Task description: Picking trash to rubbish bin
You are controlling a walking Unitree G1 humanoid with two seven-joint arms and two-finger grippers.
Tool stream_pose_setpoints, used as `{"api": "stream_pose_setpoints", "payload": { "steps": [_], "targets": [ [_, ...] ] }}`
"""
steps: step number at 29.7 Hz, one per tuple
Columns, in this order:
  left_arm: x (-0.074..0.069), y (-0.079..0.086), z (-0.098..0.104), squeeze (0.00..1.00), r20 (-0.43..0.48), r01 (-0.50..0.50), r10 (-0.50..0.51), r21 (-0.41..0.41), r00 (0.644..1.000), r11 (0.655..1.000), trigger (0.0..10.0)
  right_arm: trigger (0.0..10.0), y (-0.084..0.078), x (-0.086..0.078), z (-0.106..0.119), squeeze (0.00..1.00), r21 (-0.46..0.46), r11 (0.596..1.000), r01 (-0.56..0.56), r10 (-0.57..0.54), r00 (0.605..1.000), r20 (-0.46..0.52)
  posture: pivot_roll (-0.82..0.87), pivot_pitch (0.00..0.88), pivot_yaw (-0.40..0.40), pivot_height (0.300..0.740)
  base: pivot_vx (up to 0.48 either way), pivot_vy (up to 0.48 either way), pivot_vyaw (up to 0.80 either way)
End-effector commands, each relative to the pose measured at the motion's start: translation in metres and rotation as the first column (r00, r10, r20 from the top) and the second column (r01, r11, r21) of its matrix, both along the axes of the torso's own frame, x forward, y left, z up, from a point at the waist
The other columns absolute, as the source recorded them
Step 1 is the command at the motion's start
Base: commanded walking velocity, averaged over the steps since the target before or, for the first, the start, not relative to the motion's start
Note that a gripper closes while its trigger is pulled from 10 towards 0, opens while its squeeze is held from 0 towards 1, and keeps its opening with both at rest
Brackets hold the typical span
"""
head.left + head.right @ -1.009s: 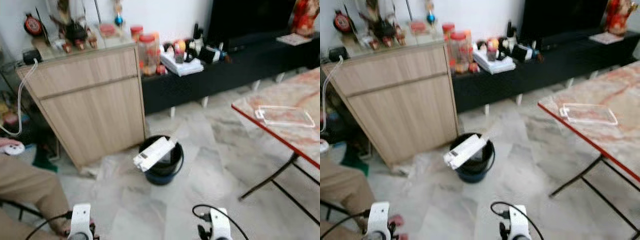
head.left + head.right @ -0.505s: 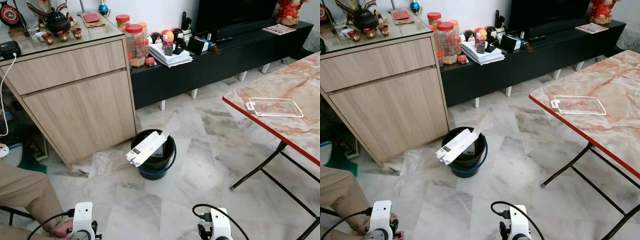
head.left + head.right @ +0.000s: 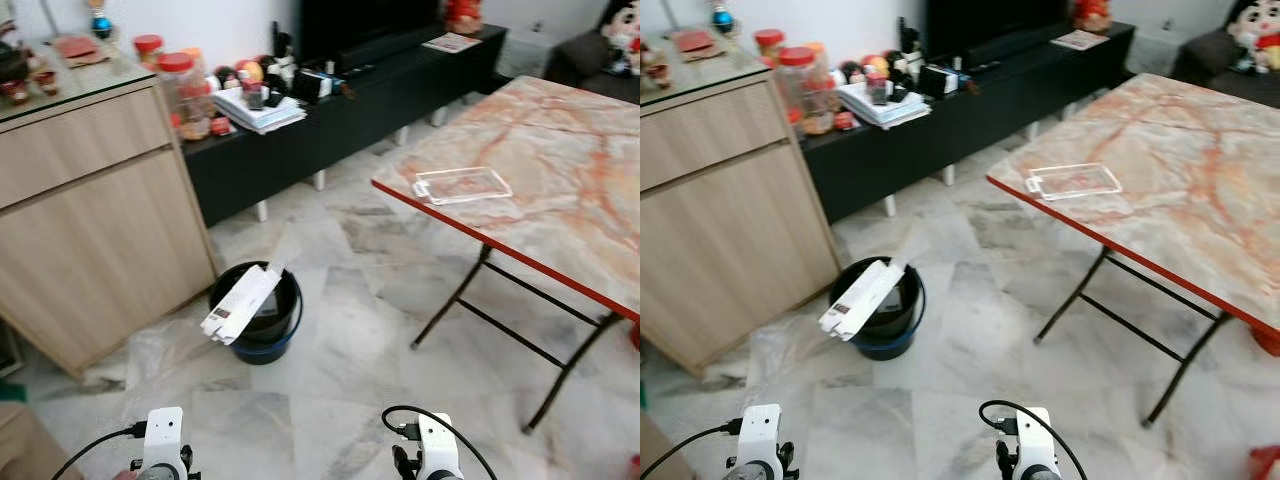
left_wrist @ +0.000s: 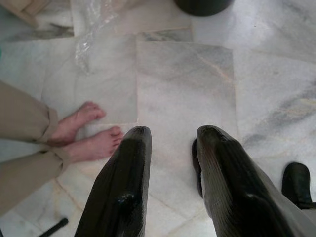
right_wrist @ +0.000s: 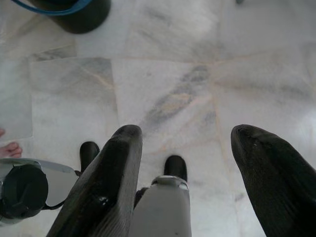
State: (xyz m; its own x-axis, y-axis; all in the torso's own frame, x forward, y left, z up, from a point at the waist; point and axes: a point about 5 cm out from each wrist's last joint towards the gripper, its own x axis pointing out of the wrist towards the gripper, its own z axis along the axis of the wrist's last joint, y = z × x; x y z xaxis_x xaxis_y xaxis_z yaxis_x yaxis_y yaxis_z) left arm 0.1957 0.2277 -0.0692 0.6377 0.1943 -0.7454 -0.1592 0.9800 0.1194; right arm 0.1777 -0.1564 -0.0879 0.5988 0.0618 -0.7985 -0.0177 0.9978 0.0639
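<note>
While both arms hang low over the veined marble floor [image 3: 340, 340], the left claw [image 4: 170, 136] and right claw [image 5: 185, 136] are released and empty. A flat white carton [image 3: 238, 303] leans across the round black rubbish bin [image 3: 285, 320]; a clear plastic tray [image 3: 463, 185] lies near the marble table [image 3: 560, 190] edge.

The floor [image 3: 350, 330] is pale grey-veined marble tile, bright under even light. A light wooden cabinet [image 3: 90, 240] with a glass top stands to the left against a white wall [image 3: 220, 25]. Beside it runs a long, low black TV console [image 3: 360, 95], crowded with jars, papers and small items. On the right stands a folding table [image 3: 560, 190] with a red-edged, orange-veined marble top and thin black legs.
</note>
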Motion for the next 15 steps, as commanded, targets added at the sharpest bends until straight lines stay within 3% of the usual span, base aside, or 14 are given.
{"api": "stream_pose_setpoints", "payload": {
  "steps": [1, 8, 15],
  "targets": [
    [-0.0017, 0.0021, -0.0007, 0.00, -0.014, -0.006, 0.006, 0.010, 1.000, 1.000, 10.0, 10.0, 0.0002, 0.0005, 0.0000, 0.00, -0.006, 1.000, -0.004, 0.004, 1.000, -0.006, 0.03, 0.027, -0.009, 0.740, 0.000, 0.000, -0.80],
    [-0.0015, 0.0027, -0.0004, 0.00, -0.015, -0.005, 0.005, 0.019, 1.000, 1.000, 10.0, 10.0, 0.0006, 0.0005, 0.0000, 0.00, -0.009, 1.000, -0.005, 0.005, 1.000, -0.007, 0.03, 0.027, -0.009, 0.740, 0.000, 0.000, -0.80],
    [-0.0013, 0.0037, -0.0001, 0.00, -0.020, 0.004, -0.004, 0.038, 1.000, 0.999, 10.0, 10.0, 0.0009, 0.0008, 0.0001, 0.00, -0.010, 1.000, -0.008, 0.008, 1.000, -0.007, 0.03, 0.027, -0.009, 0.740, 0.000, -0.419, -0.80]
  ]
}}
